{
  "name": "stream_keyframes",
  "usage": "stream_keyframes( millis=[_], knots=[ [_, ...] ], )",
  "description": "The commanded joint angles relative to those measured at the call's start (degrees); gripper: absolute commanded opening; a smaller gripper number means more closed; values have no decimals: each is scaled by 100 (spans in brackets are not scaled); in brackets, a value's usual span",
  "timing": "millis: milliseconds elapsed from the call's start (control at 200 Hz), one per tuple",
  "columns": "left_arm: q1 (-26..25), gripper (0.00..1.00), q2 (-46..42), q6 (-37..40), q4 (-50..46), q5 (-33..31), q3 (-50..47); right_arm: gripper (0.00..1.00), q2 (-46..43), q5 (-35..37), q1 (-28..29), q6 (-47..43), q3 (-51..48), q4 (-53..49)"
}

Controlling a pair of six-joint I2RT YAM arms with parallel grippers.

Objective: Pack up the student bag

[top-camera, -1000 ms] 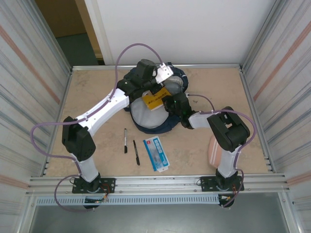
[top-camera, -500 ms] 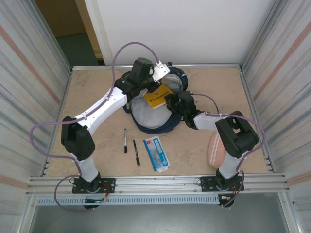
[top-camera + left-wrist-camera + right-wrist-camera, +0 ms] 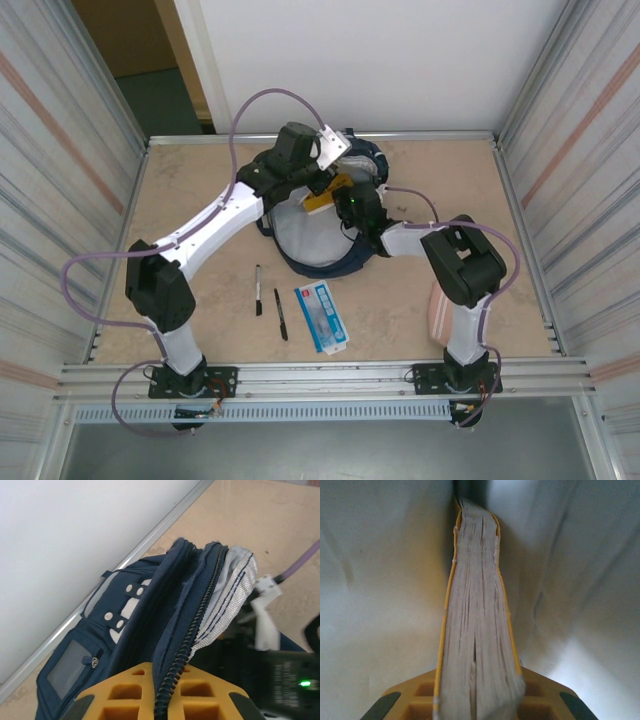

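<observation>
Navy-blue cloth makes up the student bag [image 3: 322, 267], which lies open at the far middle of the table [image 3: 450, 180]. The left gripper [image 3: 160, 692] pinches the bag's zip edge. The right gripper [image 3: 477, 702] pinches a yellow book [image 3: 475, 620] inside the bag. A pink pouch [image 3: 440, 310] lies near right.

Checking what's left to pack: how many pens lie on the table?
2: left pen, near the student bag; right pen, beside the blue packet. Others may be hidden inside it.
</observation>
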Motion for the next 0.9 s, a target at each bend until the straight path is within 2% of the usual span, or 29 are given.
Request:
stream_keyframes(
  millis=[0,190,266,321,486,586,702,897],
  knots=[
    [-93,0,-590,-467,432,241,94,0,413,796,97,50,423,348],
    [-92,0,-545,-500,456,207,113,0,1090,1024,225,556,855,393],
    [-92,0,-536,-535,524,201,57,13,1269,869,218,735,964,339],
    [-84,0,-524,-528,594,207,7,19,1292,801,210,836,894,331],
    [-18,0,-470,-568,625,146,-138,37,1094,529,66,801,759,-55],
    [69,0,-407,-581,853,155,-321,45,844,256,-9,891,591,-120],
    [85,0,-322,-493,770,-101,-256,54,402,44,-41,844,503,-801],
    [76,0,-367,-381,997,-252,-512,60,-260,-230,-33,780,92,-1186]
  ],
)
